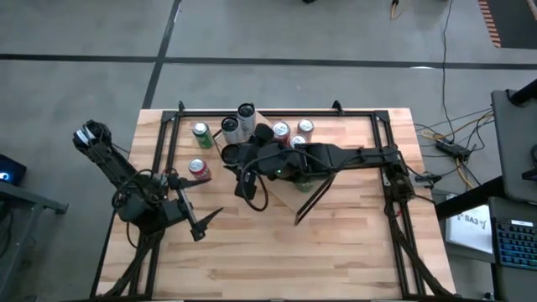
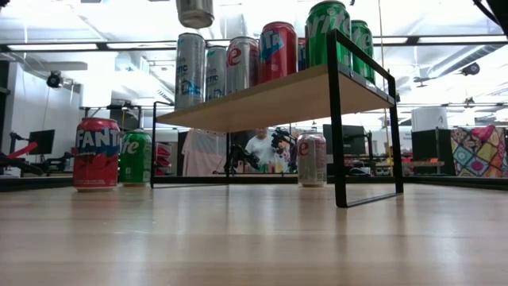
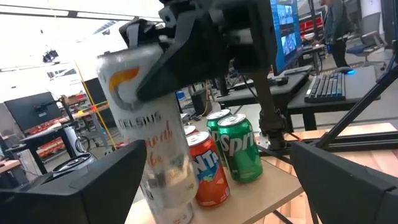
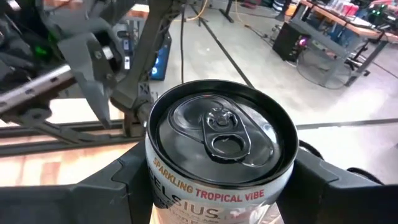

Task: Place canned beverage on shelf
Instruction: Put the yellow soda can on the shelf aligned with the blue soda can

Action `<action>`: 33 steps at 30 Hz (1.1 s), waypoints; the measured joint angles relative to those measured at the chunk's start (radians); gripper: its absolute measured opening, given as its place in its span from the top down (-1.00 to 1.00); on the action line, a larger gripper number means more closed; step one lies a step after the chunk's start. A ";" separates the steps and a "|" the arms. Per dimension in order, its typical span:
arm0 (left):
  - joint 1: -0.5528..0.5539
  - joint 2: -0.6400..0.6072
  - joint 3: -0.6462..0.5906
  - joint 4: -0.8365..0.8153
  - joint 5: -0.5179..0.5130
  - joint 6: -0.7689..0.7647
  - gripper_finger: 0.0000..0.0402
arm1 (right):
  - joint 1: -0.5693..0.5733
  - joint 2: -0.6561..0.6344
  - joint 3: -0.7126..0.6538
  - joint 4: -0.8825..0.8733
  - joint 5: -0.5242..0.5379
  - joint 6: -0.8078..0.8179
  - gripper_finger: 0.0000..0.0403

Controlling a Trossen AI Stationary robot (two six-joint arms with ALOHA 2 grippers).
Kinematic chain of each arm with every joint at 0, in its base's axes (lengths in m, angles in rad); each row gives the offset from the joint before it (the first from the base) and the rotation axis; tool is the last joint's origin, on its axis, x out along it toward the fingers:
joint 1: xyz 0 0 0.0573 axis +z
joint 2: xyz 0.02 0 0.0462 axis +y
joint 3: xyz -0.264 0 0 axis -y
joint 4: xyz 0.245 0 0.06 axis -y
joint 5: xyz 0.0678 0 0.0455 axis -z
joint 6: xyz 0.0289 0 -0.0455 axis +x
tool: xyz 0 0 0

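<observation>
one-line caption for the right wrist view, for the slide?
Right gripper holding a white Celsius can upright between its fingers, pull-tab top toward the camera, with the left arm beyond.

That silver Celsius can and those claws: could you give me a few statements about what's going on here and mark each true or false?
1. The right claw grips the Celsius can. True.
2. That can's tab has been pulled open. False: the top looks sealed, tab flat.
3. The left claw holds a green can. False: it is open and empty, over bare table near the front left.
4. A red Fanta can and a green can stand on the tabletop beside the shelf. True.
5. The shelf is empty. False: several cans already stand on it.
</observation>
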 joint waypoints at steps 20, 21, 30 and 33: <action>-0.079 -0.017 -0.001 0.001 -0.115 0.023 -0.90 | -0.043 0.004 -0.184 0.184 0.014 0.029 -0.16; -0.079 -0.016 -0.001 0.001 -0.115 0.023 -0.90 | -0.047 0.004 -0.191 0.188 0.013 0.036 -0.16; -0.079 -0.014 -0.001 -0.003 -0.174 0.031 -0.90 | -0.074 0.004 -0.241 0.230 0.016 0.060 -0.16; -0.079 -0.013 -0.001 -0.003 -0.174 0.031 -0.90 | -0.079 0.004 -0.251 0.240 0.014 0.061 -0.16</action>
